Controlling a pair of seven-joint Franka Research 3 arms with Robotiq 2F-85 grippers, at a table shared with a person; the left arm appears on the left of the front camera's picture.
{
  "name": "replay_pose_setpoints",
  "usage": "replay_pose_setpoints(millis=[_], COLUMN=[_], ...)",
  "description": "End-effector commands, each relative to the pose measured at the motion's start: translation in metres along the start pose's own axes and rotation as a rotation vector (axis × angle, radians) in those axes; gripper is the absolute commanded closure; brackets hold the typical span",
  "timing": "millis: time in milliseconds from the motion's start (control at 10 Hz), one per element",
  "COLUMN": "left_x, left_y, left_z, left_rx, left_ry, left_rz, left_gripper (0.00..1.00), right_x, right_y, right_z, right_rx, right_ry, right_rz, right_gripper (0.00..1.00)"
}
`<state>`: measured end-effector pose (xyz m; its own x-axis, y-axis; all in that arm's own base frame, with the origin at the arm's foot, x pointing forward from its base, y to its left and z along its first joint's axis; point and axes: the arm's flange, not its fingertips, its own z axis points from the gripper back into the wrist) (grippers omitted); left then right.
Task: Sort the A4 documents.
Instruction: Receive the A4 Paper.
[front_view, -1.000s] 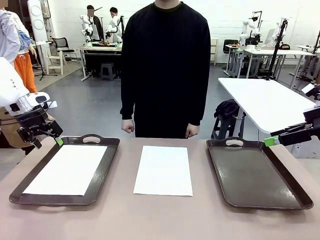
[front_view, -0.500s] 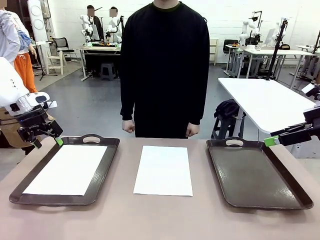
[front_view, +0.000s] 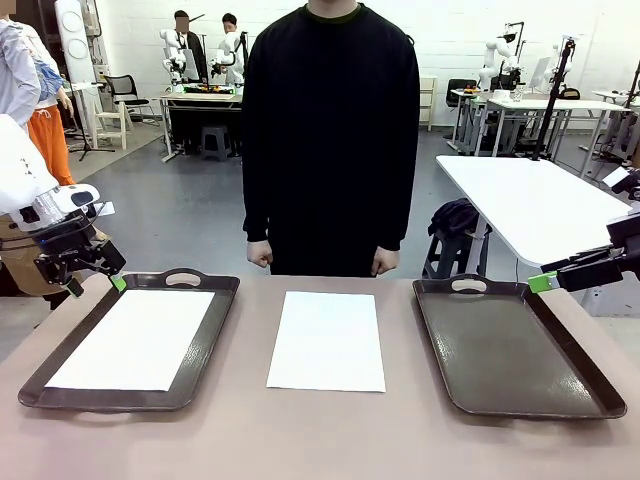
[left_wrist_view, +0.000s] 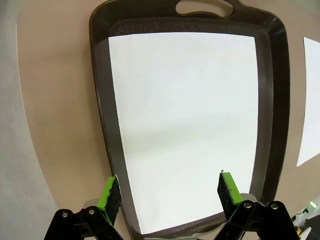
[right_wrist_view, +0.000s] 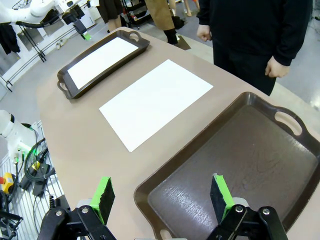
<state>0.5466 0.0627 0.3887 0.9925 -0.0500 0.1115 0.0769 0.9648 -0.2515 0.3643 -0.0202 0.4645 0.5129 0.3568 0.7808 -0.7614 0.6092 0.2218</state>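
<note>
**While left gripper (left_wrist_view: 170, 190) and right gripper (right_wrist_view: 161, 196) hang open, paper lies flat**

As seen from the front, the table (front_view: 320, 430) carries two dark brown handled trays. The left tray (front_view: 215, 340) is at 8 o'clock, with the first A4 sheet (front_view: 132, 338) flat on its floor. The second A4 sheet (front_view: 327, 340) lies on the tabletop at centre, between the trays and touching neither. The right tray (front_view: 510, 350) is at 4 o'clock, its textured floor showing. The left gripper is at 9 o'clock by its tray's far-left corner, fingers spread wide and holding nothing. The right gripper is at 3 o'clock, off its tray's far-right rim, fingers also spread wide and empty. A person (front_view: 330, 130) stands at 12 o'clock behind the far edge.
</note>
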Motion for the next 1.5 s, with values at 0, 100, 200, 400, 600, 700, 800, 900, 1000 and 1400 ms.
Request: replay_pose_setpoints(millis=[0,100,200,400,600,700,800,900,1000,1400], left_x=[0.011,0.014,0.010,-0.019,-0.043,-0.057,-0.067,-0.070,-0.077,-0.107], left_y=[-0.033,-0.069,-0.095,-0.130,-0.131,-0.115,-0.108,-0.097,-0.093,-0.109], left_z=[0.019,0.036,0.049,0.069,0.088,0.102,0.105,0.098,0.101,0.134], left_rx=[0.025,0.063,0.053,-0.040,-0.116,-0.183,-0.272,-0.255,-0.292,-0.238], left_ry=[-0.068,-0.131,-0.205,-0.306,-0.393,-0.434,-0.447,-0.388,-0.384,-0.446], left_rz=[-0.131,-0.272,-0.355,-0.488,-0.620,-0.586,-0.642,-0.659,-0.674,-0.782], left_gripper=[0.00,0.00,0.00,0.00,0.00,0.00,0.00,0.00,0.00,0.00], right_x=[-0.001,-0.001,-0.001,-0.001,-0.001,-0.001,-0.001,-0.001,-0.001,-0.001], right_y=[-0.005,-0.005,-0.005,-0.005,-0.005,-0.005,-0.005,-0.005,-0.005,-0.005], right_z=[-0.003,-0.003,-0.003,-0.003,-0.003,-0.003,-0.003,-0.003,-0.003,-0.003], right_rx=[0.012,0.012,0.012,0.012,0.012,0.012,0.012,0.012,0.012,0.012], right_ry=[-0.031,-0.031,-0.031,-0.031,-0.031,-0.031,-0.031,-0.031,-0.031,-0.031], right_rz=[0.013,0.013,0.013,0.013,0.013,0.013,0.013,0.013,0.013,0.013], right_gripper=[0.00,0.00,0.00,0.00,0.00,0.00,0.00,0.00,0.00,0.00])
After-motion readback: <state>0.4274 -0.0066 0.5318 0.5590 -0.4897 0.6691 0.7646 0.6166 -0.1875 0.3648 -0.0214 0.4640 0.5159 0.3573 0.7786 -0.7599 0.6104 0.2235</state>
